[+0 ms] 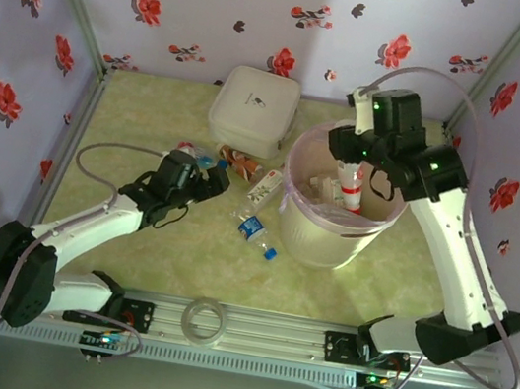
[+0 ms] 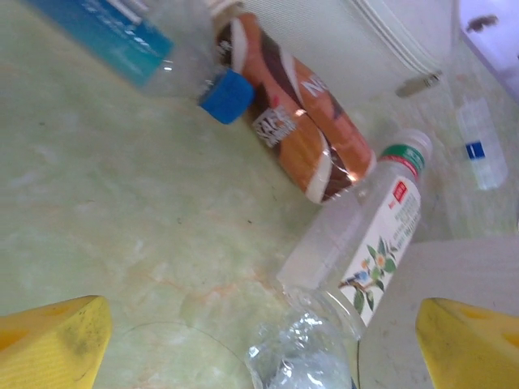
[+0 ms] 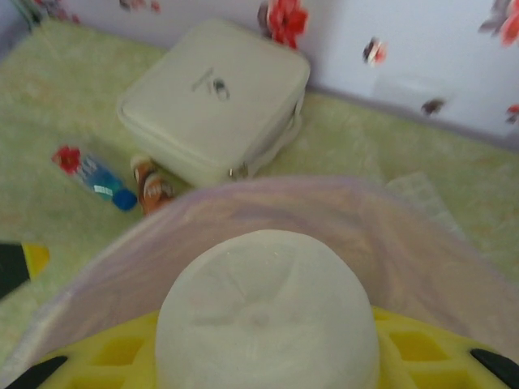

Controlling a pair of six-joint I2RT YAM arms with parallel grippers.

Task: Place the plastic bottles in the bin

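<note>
While the right gripper (image 1: pixel 350 173) hangs over the bin (image 1: pixel 316 249), its jaws are closed narrowly on a white bottle (image 1: pixel 349 192) with a red label. This bottle stands upright within the bin's mouth. From the right wrist, the bottle's pale round base (image 3: pixel 268 308) sits between the yellow fingers (image 3: pixel 122 352), and the pink liner (image 3: pixel 243 207) arcs just behind it.

At 9 o'clock of the bin, the left gripper (image 1: pixel 215 179) rests low over the table (image 1: pixel 153 117) with its jaws spread wide, holding nothing. From the left wrist, the two yellow fingers (image 2: pixel 57 340) stand at the lower corners, well apart. Between them, at 6 o'clock of that view, lies a crushed bottle (image 2: pixel 300 356) of clear plastic. Touching it at 1 o'clock is a flower-label bottle (image 2: pixel 373 235), lying on its side with its neck toward 1 o'clock. A brown bottle (image 2: pixel 300 130) lies just beyond, and a blue bottle (image 2: pixel 122 40) lies at 11 o'clock, its blue cap touching the brown one.

Seen from above, the remaining bottles lie on the table outside the bin:
- The blue bottle (image 1: pixel 201 158) lies at 11 o'clock of the left gripper.
- The brown bottle (image 1: pixel 238 161) lies at 1 o'clock.
- The flower-label bottle (image 1: pixel 263 187) lies at 3 o'clock, near the bin wall.
- A blue-capped bottle (image 1: pixel 256 231) lies at 8 o'clock of the bin, just beside it.

A white box (image 1: pixel 254 109) sits at 10 o'clock of the bin. A tape ring (image 1: pixel 204 320) lies at the near edge.
</note>
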